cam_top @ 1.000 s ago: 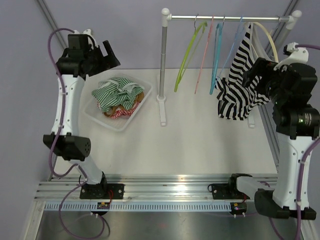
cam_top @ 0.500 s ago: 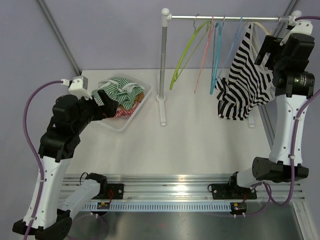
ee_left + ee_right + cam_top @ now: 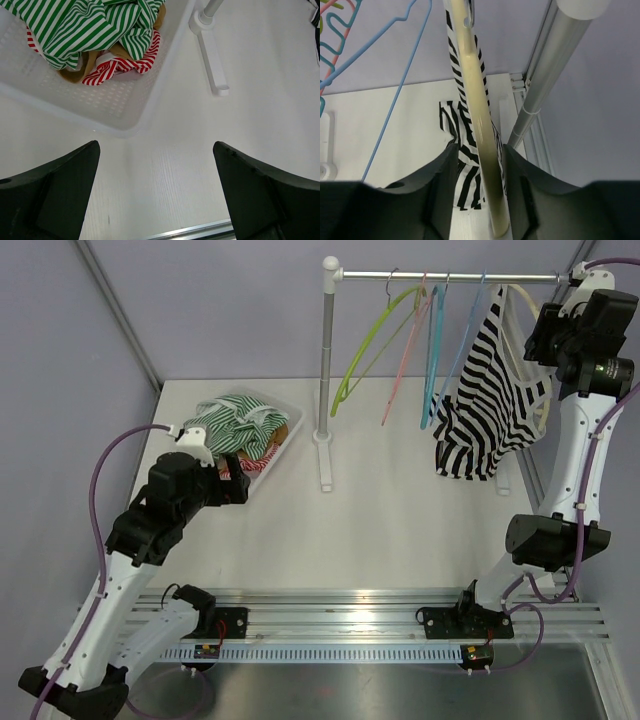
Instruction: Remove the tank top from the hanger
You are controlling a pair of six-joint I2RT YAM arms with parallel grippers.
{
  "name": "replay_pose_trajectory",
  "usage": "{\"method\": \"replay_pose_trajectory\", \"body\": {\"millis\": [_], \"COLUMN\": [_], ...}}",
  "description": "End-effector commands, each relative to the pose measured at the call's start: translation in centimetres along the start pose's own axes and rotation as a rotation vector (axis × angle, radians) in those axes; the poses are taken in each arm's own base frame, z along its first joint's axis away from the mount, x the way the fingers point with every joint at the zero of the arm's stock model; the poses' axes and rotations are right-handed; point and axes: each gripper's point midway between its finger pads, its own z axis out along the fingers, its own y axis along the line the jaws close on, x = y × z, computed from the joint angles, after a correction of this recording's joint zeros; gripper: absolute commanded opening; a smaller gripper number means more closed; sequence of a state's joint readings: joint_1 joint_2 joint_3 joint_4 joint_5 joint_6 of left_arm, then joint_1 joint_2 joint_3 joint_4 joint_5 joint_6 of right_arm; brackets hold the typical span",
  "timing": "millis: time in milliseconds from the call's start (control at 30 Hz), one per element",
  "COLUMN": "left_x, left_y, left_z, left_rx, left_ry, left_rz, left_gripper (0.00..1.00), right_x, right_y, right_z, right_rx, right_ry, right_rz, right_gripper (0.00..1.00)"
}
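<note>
Right tool (image 3: 481, 155) sank; five hangers (image 3: 370, 345), one tank top (image 3: 490, 410).

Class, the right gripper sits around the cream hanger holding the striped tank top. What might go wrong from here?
1. The right gripper straddles the cream hanger, not the tank top; pulling may lift the hanger off the rail with it.
2. The blue hanger hangs close and might get knocked.
</note>
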State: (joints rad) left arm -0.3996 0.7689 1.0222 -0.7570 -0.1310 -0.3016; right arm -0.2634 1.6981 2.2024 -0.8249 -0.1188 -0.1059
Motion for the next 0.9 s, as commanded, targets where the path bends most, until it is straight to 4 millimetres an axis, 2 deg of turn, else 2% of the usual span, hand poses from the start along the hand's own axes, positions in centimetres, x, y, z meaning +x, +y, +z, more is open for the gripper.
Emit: {"method": "replay_pose_trajectory", "body": {"millis": [0,100,233,300,367,433,500,567,600,667,800,867], "left_x": [-1.5,-1.0,-0.9,-0.9,-0.9,-0.8,-0.8,-0.9,-0.9,-0.8,-0.8,-0.8], "left_y": [-0.4,-0.4,-0.4,-0.4,-0.5,-0.6,-0.6,-0.6,-0.6,-0.6,-0.7,-0.8], "left_z": [0.4,0.7,0.7,0.7,0.7,0.7,0.6,0.5,0.6,0.6,0.6,0.6], "left_rx": [0.014,0.014,0.018,0.02,0.023,0.025,0.025,0.026,0.026,0.029,0.033,0.035], "left_ry": [-0.067,-0.051,-0.048,-0.051,-0.05,-0.048,-0.05,-0.053,-0.054,-0.052,-0.053,-0.054], "left_rz": [0.024,0.03,0.032,0.033,0.036,0.039,0.04,0.04,0.042,0.043,0.045,0.044], "left_gripper": [0.99,0.99,0.99,0.99,0.99,0.99,0.99,0.99,0.99,0.99,0.99,0.99], "right_x": [-1.9,-1.6,-0.9,-0.7,-0.6,-0.5,-0.5,-0.4,-0.5,-0.9,-2.6,-4.0], "right_y": [0.9,1.0,1.0,1.0,1.1,1.0,0.9,0.9,0.9,1.2,2.1,3.0], "right_z": [-0.9,-0.6,0.2,0.4,0.4,0.4,0.4,0.5,0.4,0.1,-1.2,-2.6], "right_rx": [-0.067,-0.076,-0.078,-0.08,-0.083,-0.079,-0.072,-0.072,-0.074,-0.083,-0.124,-0.164], "right_ry": [-0.052,-0.048,-0.023,-0.016,-0.011,-0.01,-0.011,-0.008,-0.009,-0.02,-0.068,-0.11], "right_rz": [-0.039,-0.039,-0.032,-0.03,-0.027,-0.026,-0.027,-0.021,-0.019,-0.013,0.004,0.015], "right_gripper": [0.45,0.39,0.38,0.33,0.33,0.37,0.36,0.3,0.15,0.01,0.0,0.0]}}
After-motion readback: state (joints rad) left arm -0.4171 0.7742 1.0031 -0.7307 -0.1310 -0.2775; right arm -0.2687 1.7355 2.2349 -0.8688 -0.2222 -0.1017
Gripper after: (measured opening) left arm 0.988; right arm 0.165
